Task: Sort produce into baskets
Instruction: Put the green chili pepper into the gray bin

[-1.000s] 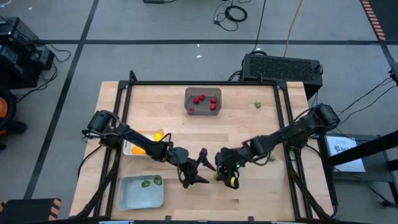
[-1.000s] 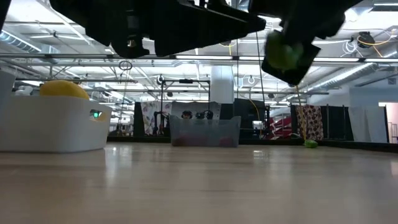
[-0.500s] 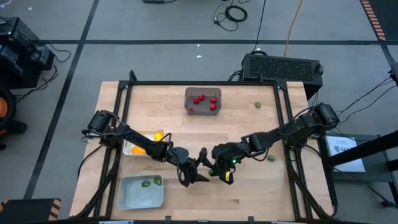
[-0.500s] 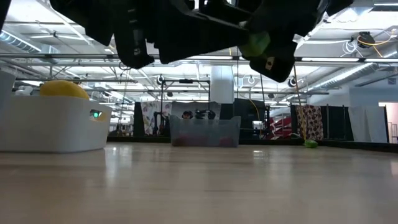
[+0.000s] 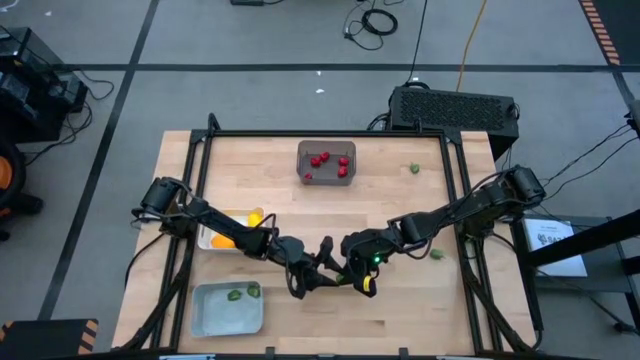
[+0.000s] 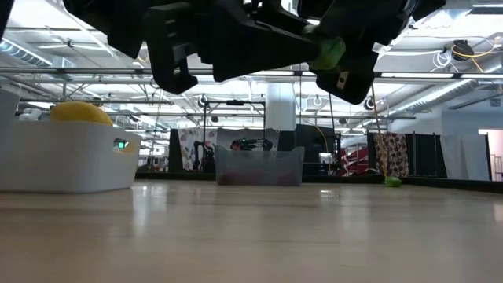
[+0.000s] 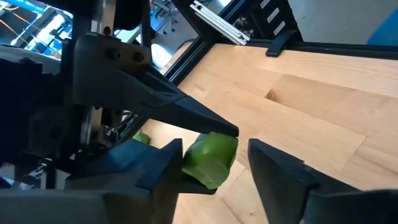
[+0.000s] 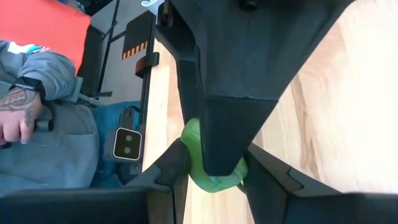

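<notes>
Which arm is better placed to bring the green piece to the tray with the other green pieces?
Probably left. The left end effector is open around the green piece held by the right end effector, and the light grey-blue tray lies on the left arm's side.

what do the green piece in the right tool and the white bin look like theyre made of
The green piece, held in the right tool, looks like smooth moulded plastic or rubber with a slight sheen. The white bin looks like matte opaque plastic with rounded corners.
</notes>
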